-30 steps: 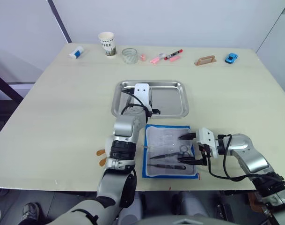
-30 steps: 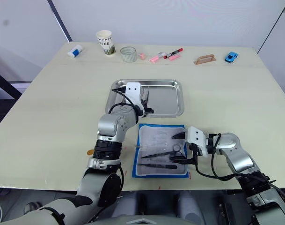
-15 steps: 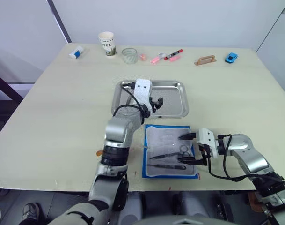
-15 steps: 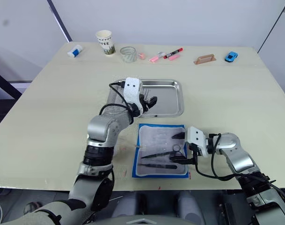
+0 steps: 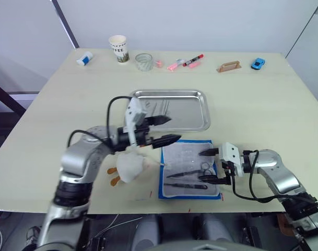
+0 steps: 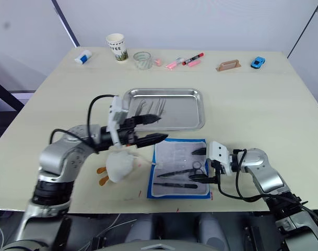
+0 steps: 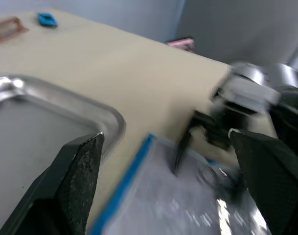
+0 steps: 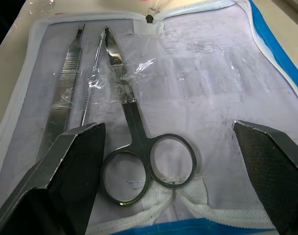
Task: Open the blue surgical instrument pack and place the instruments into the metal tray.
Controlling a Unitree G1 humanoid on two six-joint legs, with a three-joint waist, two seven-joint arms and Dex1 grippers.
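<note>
1. Left eye view: the blue surgical instrument pack (image 5: 190, 170) lies unfolded on the table (image 5: 54, 115), lining up, just in front of the metal tray (image 5: 187, 112) on the robot's side
2. Metal tray: it sits at mid-table, near the pack but apart from it. Several slim instruments (image 5: 159, 109) lie in its left part; the exact number cannot be told
3. Pack contents: ring-handled scissors (image 8: 134, 142) lie on the pale lining with the rings toward the right gripper. Two slim straight tools (image 8: 73, 88) lie just beside the scissors, under clear pocket film
4. Right gripper (image 5: 210, 166): it rests low over the right edge of the pack, fingers spread wide. One black finger (image 8: 56, 186) is on each side of the scissors' rings. Nothing is held
5. Left gripper (image 5: 164, 129): it is held above the table at the near left corner of the tray, pointing toward the robot's right. Fingers are parted; the upper fingertip is over the tray, the lower one near the pack's top left corner. Nothing is between them
6. Left wrist view: the tray corner, the blue border of the pack and the right gripper beyond it are visible between the two fingers
7. Far table edge, left to right: a small white and blue item (image 5: 85, 58), a paper cup (image 5: 119, 48), a glass (image 5: 144, 61), pink and red markers (image 5: 186, 63), a brown handle-shaped item (image 5: 229, 67), a blue toy car (image 5: 258, 64)
8. Near the left arm: a crumpled white lump (image 5: 130, 164) lies on the table
</note>
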